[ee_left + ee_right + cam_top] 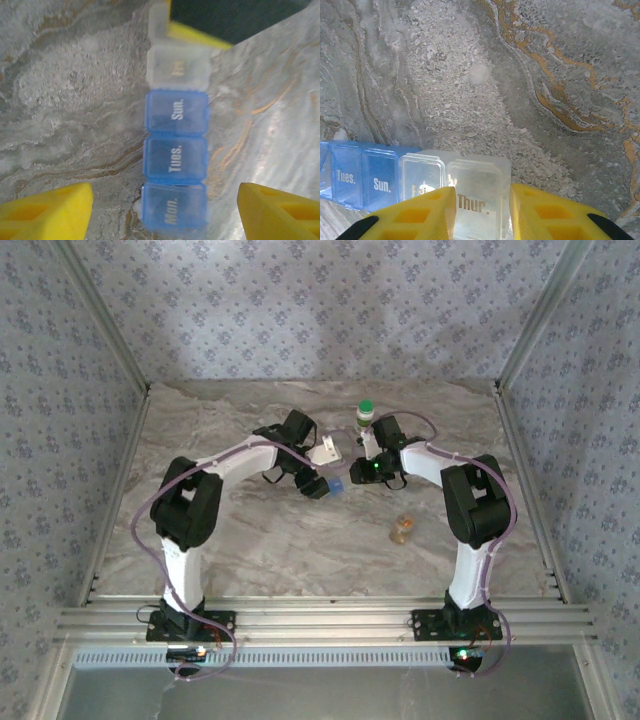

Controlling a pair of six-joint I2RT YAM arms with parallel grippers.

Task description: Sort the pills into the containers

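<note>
marble table (250, 540), elbow-high arms over pill box (175, 155)

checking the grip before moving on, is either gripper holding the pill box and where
The left gripper holds nothing, open astride the pill box at Mon. The right gripper sits at the clear Thur. end; a grip cannot be told.

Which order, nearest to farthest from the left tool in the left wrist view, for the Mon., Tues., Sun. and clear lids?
1. Mon. lid, blue, at the bottom, between the fingers of the left tool.
2. Tues. lid, blue, in the middle.
3. Sun. lid, blue, above it.
4. Clear lid, at the top.
</note>
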